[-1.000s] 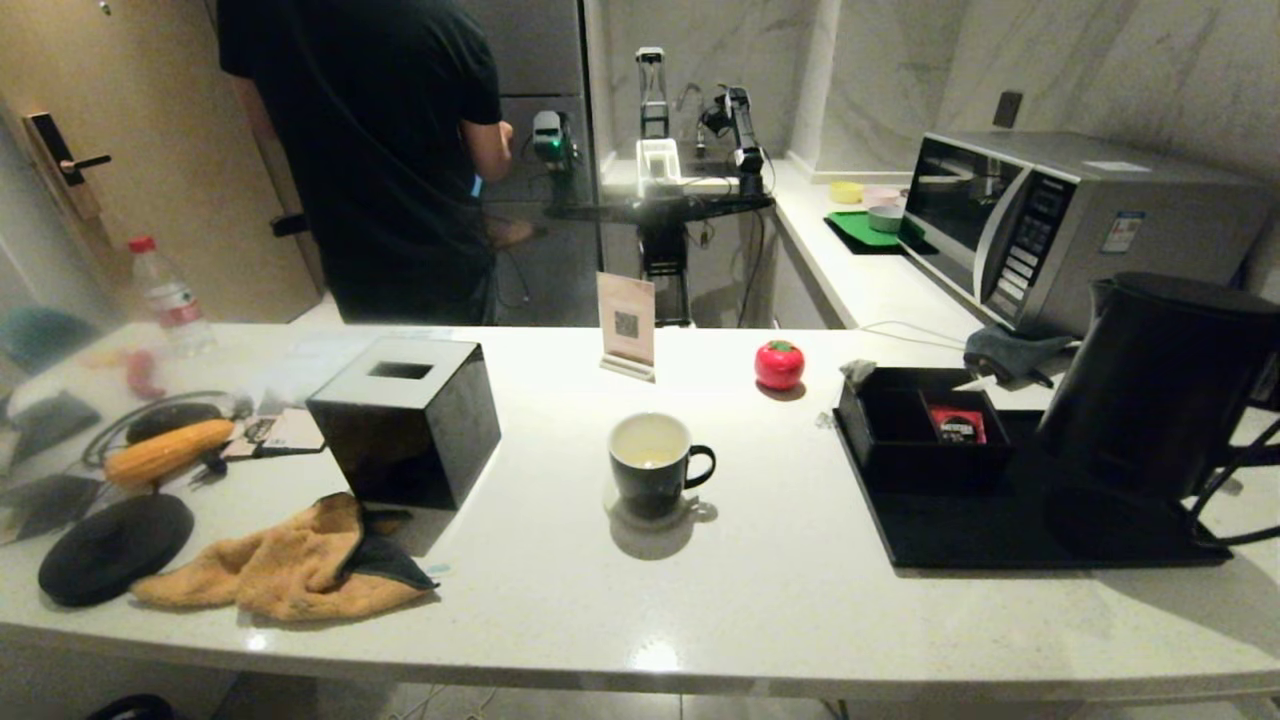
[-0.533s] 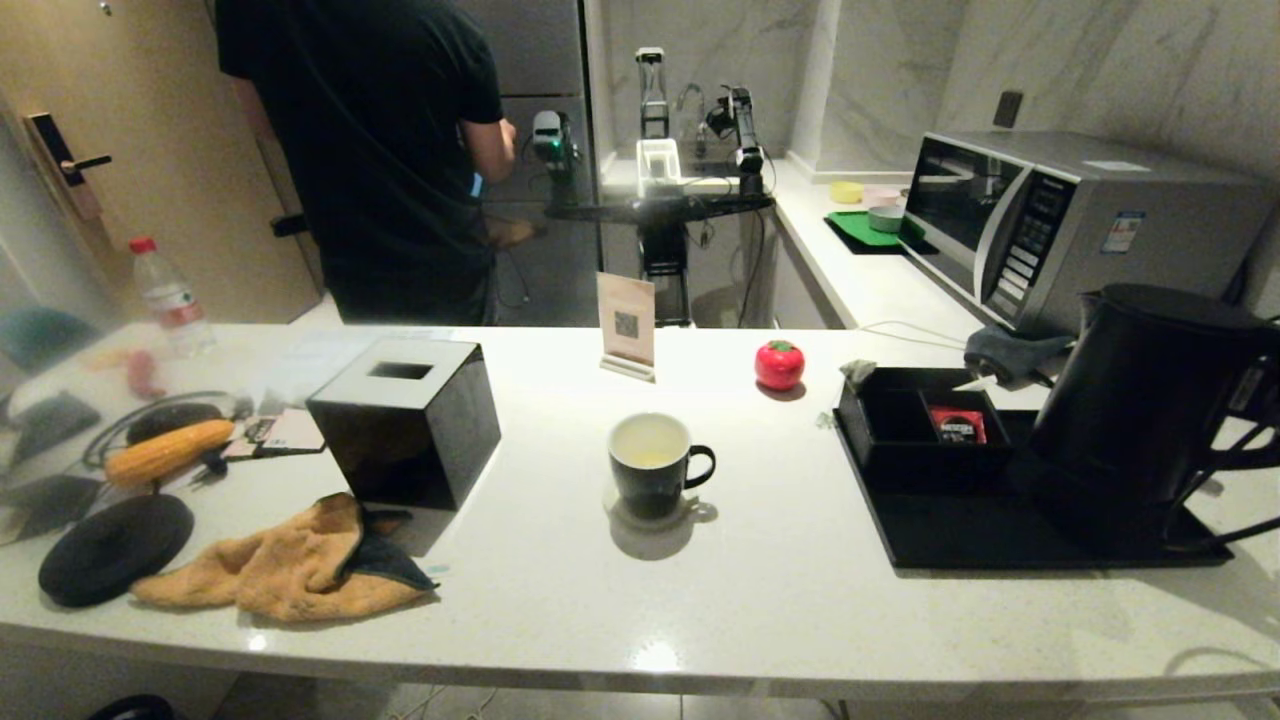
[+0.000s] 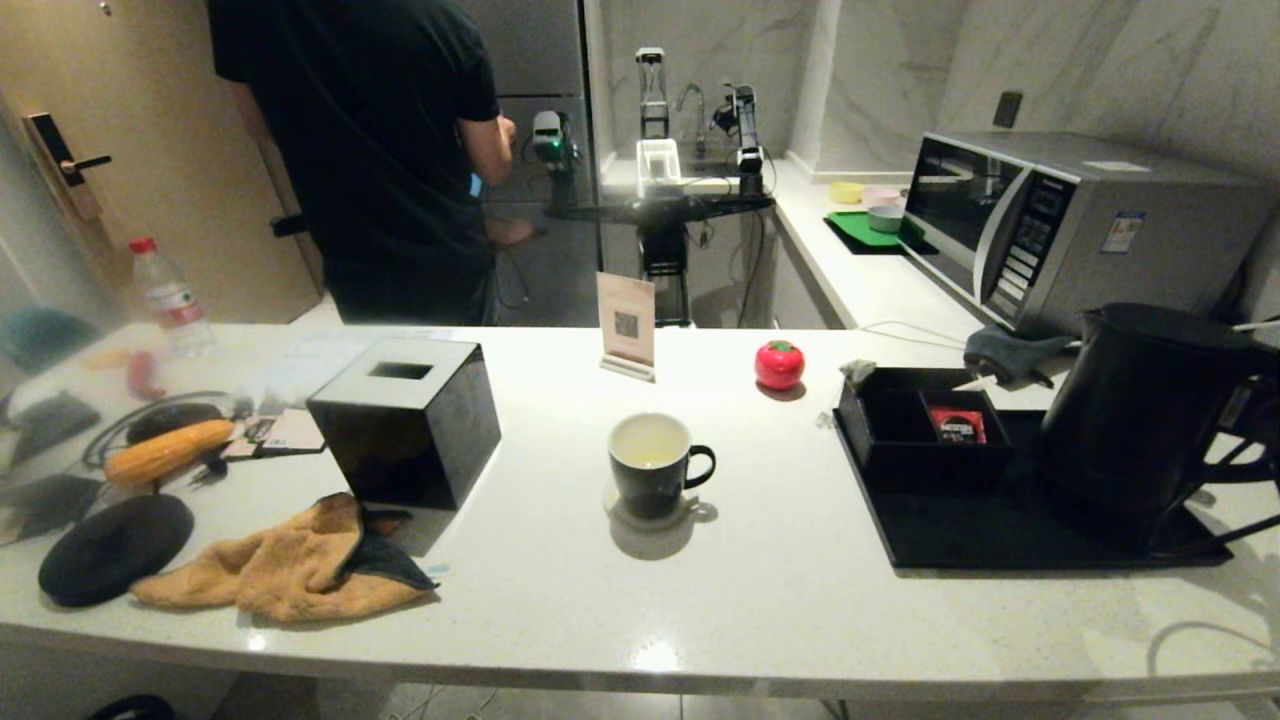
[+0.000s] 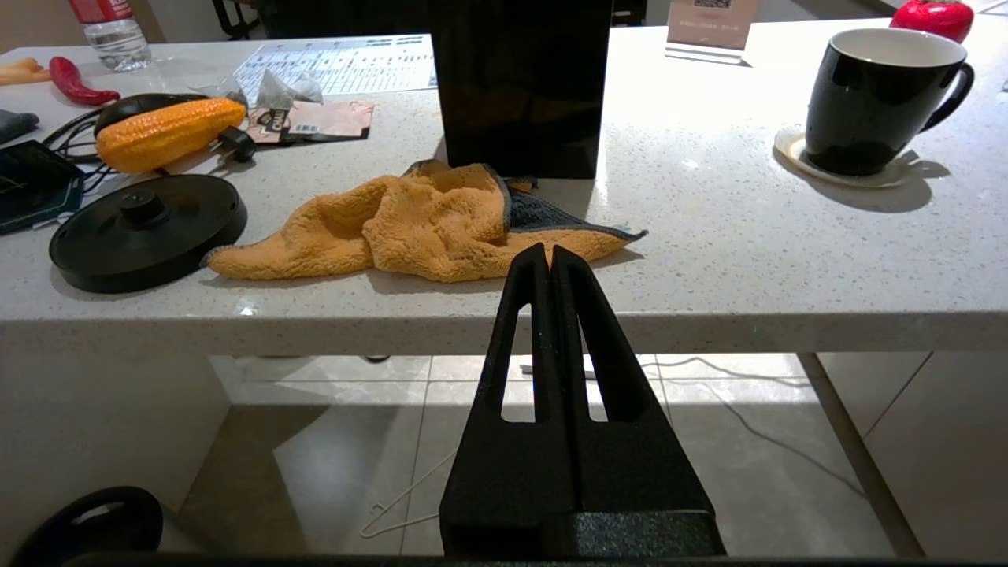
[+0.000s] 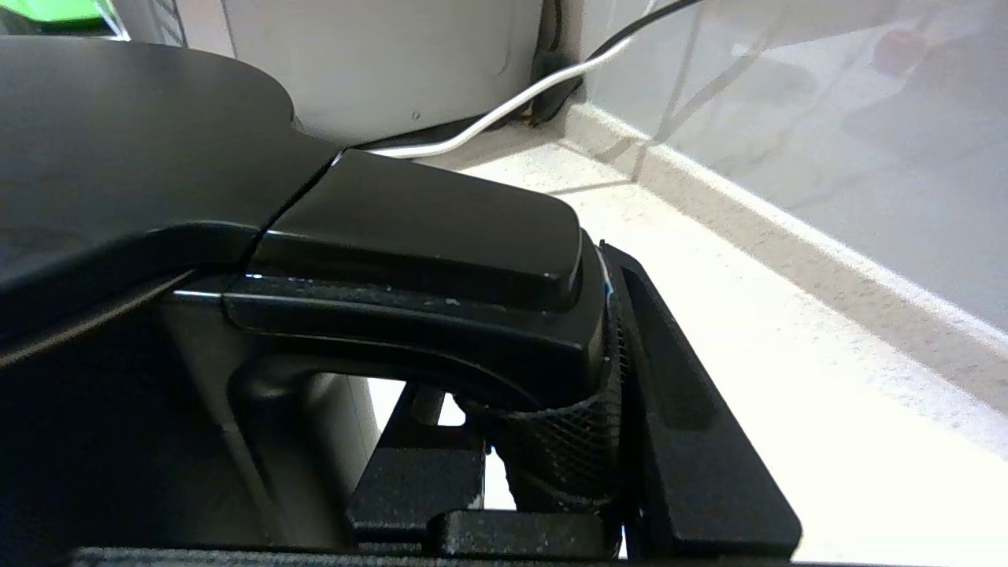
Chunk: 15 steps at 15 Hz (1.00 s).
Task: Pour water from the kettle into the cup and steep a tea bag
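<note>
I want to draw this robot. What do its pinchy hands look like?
Both are matte black. The left gripper has two long, flat fingers that taper to narrow tips, each with a long slot cut through it, rising from a blocky, grainy-textured base. The right gripper is the same black, with a chunky finger that has a sunken panel. No markings or cables show on either.

Kettle [image 3: 1140, 410]: handle side cut off by the head view's right edge; right gripper [image 5: 551, 441] unseen there. Right wrist view: kettle fills the left half of the frame, its base and spout out of sight. Tea bag not discernible. Cup [image 3: 650, 465]: pale yellowish liquid inside. Tray [image 3: 960, 540] partly hidden under the kettle.
</note>
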### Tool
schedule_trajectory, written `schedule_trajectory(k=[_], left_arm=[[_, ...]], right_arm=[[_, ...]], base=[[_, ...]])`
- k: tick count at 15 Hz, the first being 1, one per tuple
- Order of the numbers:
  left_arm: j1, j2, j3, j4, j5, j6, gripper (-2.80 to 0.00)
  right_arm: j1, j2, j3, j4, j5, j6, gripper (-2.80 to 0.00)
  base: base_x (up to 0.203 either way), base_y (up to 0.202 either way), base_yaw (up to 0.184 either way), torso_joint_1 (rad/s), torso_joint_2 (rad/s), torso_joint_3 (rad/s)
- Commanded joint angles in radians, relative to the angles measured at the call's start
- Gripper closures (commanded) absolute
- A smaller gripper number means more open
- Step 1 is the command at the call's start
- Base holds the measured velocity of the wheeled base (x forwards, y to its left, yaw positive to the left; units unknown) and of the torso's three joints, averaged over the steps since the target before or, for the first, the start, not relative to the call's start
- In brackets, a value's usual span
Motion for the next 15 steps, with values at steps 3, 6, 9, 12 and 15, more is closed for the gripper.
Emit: schedule_trajectory(k=[3,6,9,12,15], left_arm=[[0.0,0.001,0.0,0.0,0.0,0.0,0.0],[0.0,0.001,0.0,0.0,0.0,0.0,0.0],[0.0,0.001,0.0,0.0,0.0,0.0,0.0],[0.0,0.001,0.0,0.0,0.0,0.0,0.0],[0.0,0.001,0.0,0.0,0.0,0.0,0.0]], right_arm=[[-0.003,0.059,-0.002,-0.033,0.0,-0.001,0.0],[-0.001,0.07,-0.001,-0.037,0.002,-0.001,0.0],[0.001,0.088,-0.003,-0.042,0.002,0.001,0.0],[0.011,0.111,-0.005,-0.094,0.003,0.001,0.0],[0.024,0.12,-0.005,-0.119,0.006,-0.001,0.0]], base=[[0.0,0.0,0.0,0.0,0.0,0.0],[0.0,0.0,0.0,0.0,0.0,0.0],[0.0,0.0,0.0,0.0,0.0,0.0],[0.0,0.0,0.0,0.0,0.0,0.0],[0.0,0.0,0.0,0.0,0.0,0.0]])
